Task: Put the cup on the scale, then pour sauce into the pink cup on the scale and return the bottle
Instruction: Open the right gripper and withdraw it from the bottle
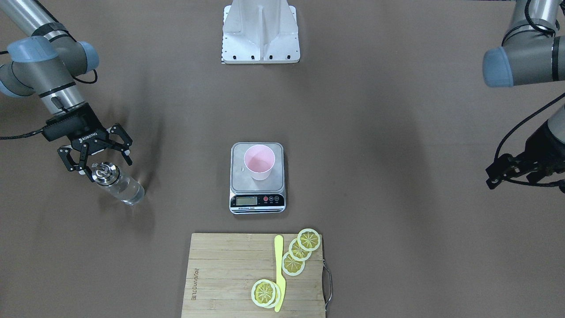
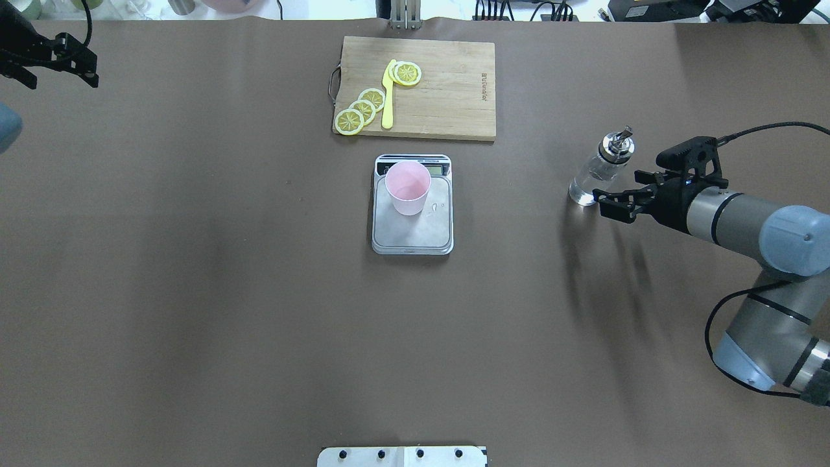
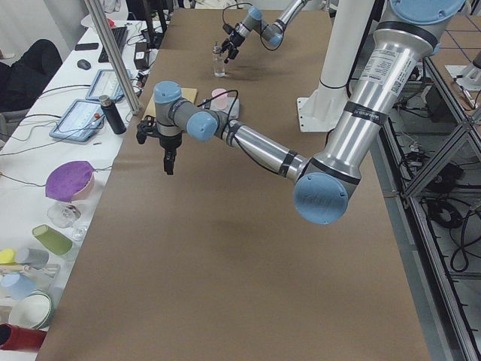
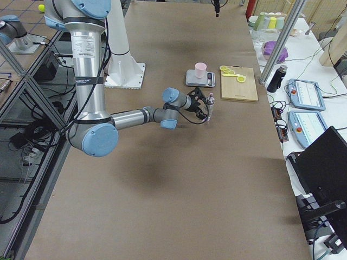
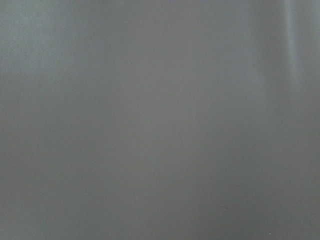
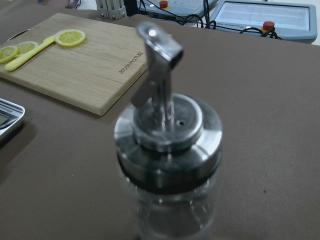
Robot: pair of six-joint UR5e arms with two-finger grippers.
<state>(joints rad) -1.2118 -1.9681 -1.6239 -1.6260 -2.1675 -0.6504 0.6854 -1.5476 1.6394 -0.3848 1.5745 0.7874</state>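
Observation:
The pale pink cup (image 1: 259,161) (image 2: 407,187) stands upright on the scale (image 1: 257,201) (image 2: 415,230) at mid-table. The clear glass bottle (image 1: 115,184) (image 2: 595,174) with its metal pourer cap stands upright on the table, on the robot's right. It holds clear sauce. My right gripper (image 1: 106,164) (image 2: 616,188) is open, level with the cap and close beside the bottle, not closed on it. The right wrist view shows the bottle (image 6: 167,150) very near, with no fingers in it. My left gripper (image 1: 525,183) (image 2: 61,79) is open and empty, far off on the robot's left.
A bamboo cutting board (image 1: 225,274) (image 2: 454,97) with lemon slices (image 2: 363,107) and a yellow knife (image 1: 279,269) lies beyond the scale. The robot's white base (image 1: 261,35) is at the near edge. A few small drops lie on the scale platform.

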